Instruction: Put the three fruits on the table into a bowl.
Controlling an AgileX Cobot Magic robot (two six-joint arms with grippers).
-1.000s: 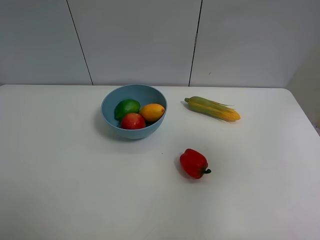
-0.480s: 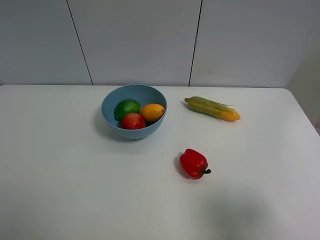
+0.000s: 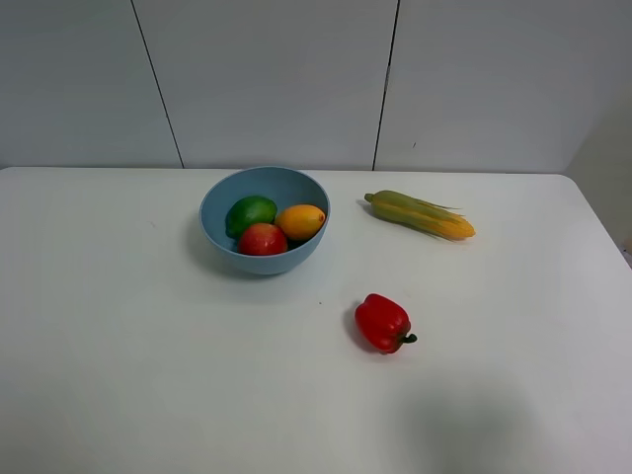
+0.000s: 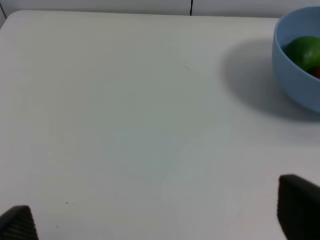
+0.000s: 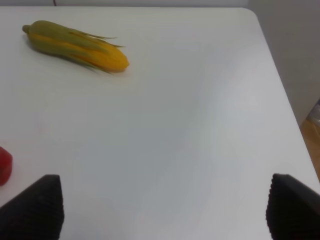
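All three fruits lie in the bowl [image 3: 264, 219], toward the desk's [image 3: 148, 346] far edge, a little left of its middle: the lime [image 3: 251, 212], the apple [image 3: 263, 240] and the mango [image 3: 300, 221], packed touching one another. I judge the task done. My left end effector [image 4: 160, 220] is spread wide and empty above bare desk near the front edge, the bowl's rim just in its view. My right end effector [image 5: 162, 207] is likewise released, holding nothing, near the right edge. The corn cob [image 3: 420, 214] and the bell pepper [image 3: 384, 323] sit apart on the desk; they are not fruits to move. Were a fruit to need reseating, I would expect smooth, firm, light skins that may slip; I would take it across its widest middle.
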